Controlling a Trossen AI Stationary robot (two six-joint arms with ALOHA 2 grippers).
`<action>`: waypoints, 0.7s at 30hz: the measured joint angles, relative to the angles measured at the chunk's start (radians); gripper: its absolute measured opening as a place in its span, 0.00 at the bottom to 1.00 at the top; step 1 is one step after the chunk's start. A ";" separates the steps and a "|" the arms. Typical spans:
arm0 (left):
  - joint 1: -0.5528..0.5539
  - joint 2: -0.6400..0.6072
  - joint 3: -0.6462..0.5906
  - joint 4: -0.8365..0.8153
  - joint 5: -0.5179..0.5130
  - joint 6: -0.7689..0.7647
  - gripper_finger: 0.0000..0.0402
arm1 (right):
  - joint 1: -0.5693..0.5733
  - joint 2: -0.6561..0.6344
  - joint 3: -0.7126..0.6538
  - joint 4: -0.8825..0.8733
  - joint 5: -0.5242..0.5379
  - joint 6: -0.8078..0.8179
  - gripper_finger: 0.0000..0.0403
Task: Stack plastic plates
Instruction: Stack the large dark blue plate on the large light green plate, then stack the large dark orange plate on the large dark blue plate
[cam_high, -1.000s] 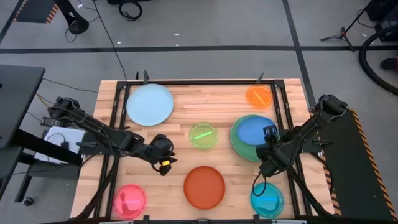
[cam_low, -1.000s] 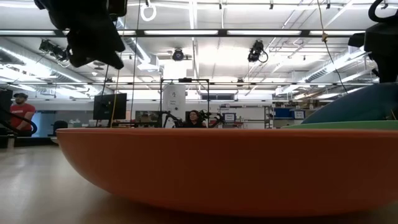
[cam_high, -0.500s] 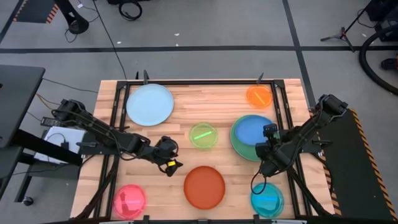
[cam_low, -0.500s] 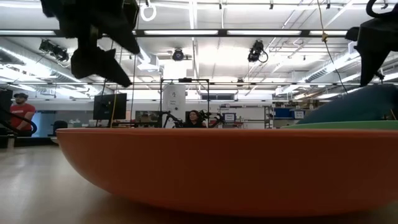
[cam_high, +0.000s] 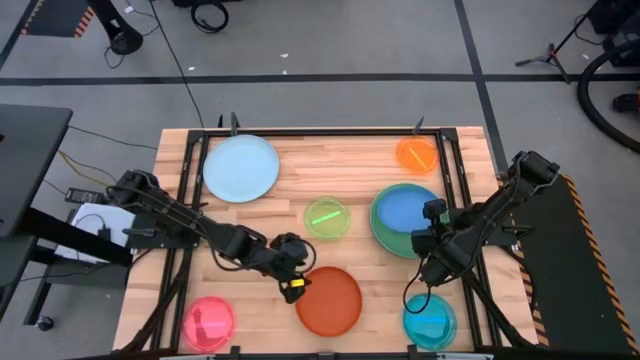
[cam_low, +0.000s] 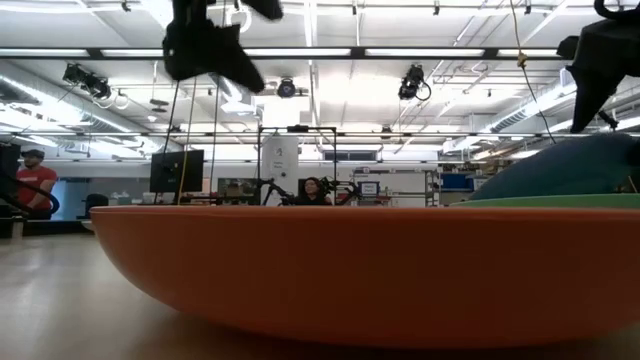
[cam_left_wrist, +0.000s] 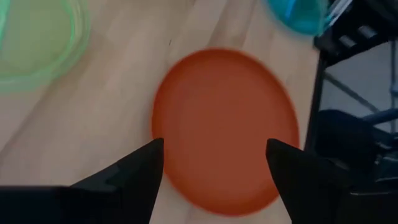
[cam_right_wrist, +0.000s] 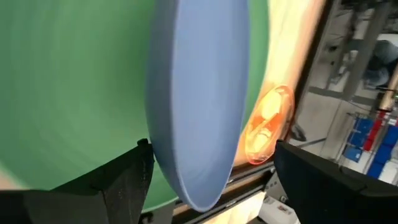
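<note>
High view: overhead, facing straight down, whole worktop in frame.
Low view: worktop height, facing level into room, very near red-orange plate.
Left wrist view: close above same red-orange plate, facing down.
Right wrist view: very near blue plate on green plate.
Red-orange plate shared by high, low, left wrist views.

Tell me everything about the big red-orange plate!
The red-orange plate is a big round plate, looks like smooth plastic, plain with no pattern. It lies flat on the wooden table near its front edge, with nothing on it. The left tool hovers open at its rim, not gripping it.
</note>
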 joint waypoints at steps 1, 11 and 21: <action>0.002 0.011 0.000 0.001 0.003 -0.004 0.71 | 0.002 0.000 0.000 0.007 -0.020 -0.008 0.83; -0.014 0.077 0.000 0.043 0.032 -0.014 0.71 | 0.031 0.000 0.000 0.015 -0.189 -0.013 0.83; -0.033 0.077 0.000 0.059 0.035 -0.013 0.71 | 0.032 0.000 0.000 0.015 -0.155 -0.034 0.82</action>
